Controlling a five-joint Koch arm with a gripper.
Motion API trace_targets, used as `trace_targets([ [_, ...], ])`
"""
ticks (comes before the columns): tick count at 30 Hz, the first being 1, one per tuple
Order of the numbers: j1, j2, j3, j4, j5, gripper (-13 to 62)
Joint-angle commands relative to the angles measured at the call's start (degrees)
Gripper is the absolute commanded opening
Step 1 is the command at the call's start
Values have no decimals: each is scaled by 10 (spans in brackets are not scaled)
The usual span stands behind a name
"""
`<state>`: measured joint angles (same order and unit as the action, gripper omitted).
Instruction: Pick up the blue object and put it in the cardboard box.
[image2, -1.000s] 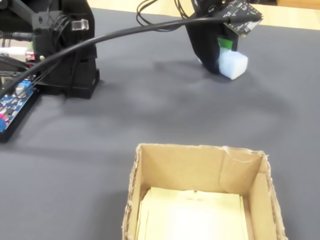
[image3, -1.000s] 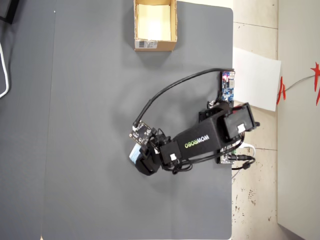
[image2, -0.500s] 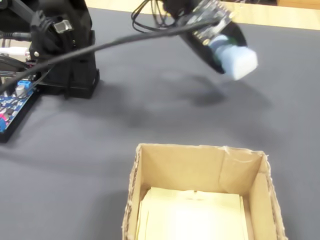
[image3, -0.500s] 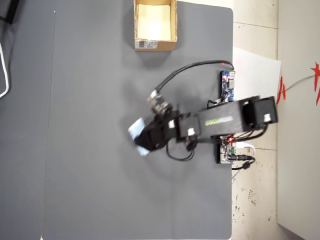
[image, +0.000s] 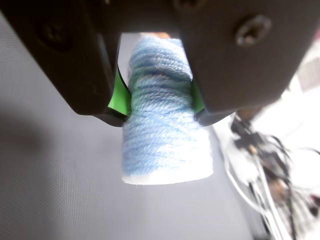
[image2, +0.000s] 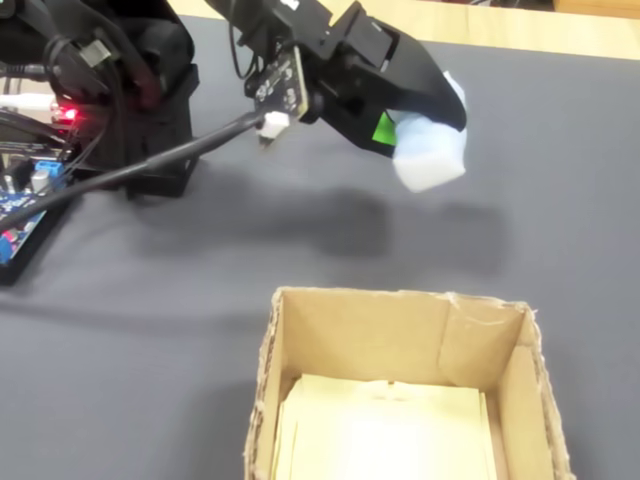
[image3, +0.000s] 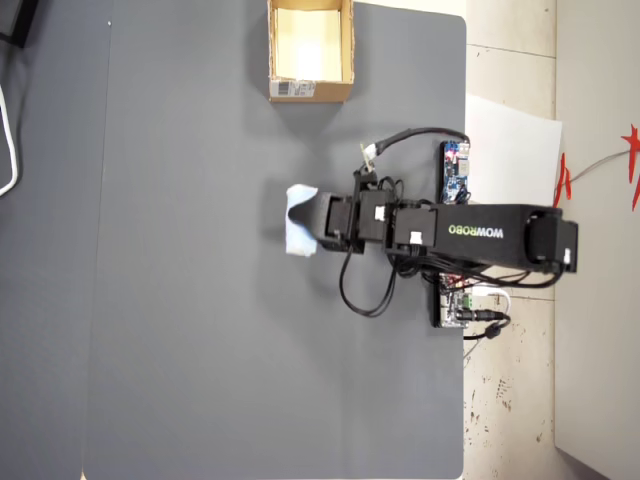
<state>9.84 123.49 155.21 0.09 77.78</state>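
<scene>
The blue object (image: 162, 115), a pale light-blue block with a woolly, ribbed surface, fills the middle of the wrist view. The gripper (image: 161, 100) is clamped on it: two black jaws press its sides from 9 and 3 o'clock, each with a green pad (image: 118, 95) against the block. The lower end of the block sticks out past the jaw tips toward 6 o'clock. Behind it lies the grey table mat (image: 55, 190), and blurred wires show at 4 o'clock.

In the fixed view, the cardboard box (image2: 400, 330) stands open at 6 o'clock; its pale yellowish floor holds nothing that can be made out. The gripper (image2: 405, 125) hangs above the mat at 1 o'clock, gripping the blue object (image2: 430, 155), which is clear of the surface and casts a shadow below. A small circuit board (image2: 283, 80) rides on the wrist.

In the overhead view, the black arm (image3: 470, 235) carries the white lettering "WOWROBO". The cardboard box (image3: 270, 45) sits at 12 o'clock with a white printed label (image3: 296, 89) on its near outer side, its text too small to read. The blue object (image3: 300, 222) sits near the centre in the gripper (image3: 318, 222), well apart from the box. A blue circuit board (image3: 457, 172) lies at 3 o'clock.
</scene>
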Motion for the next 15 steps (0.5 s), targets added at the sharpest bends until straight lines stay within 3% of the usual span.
trace_targets([
  [1, 30, 18, -22, -54, -41, 43],
  [9, 221, -27, -120, -45, -160, 43],
  [15, 317, -78, -205, -3, -172, 43],
])
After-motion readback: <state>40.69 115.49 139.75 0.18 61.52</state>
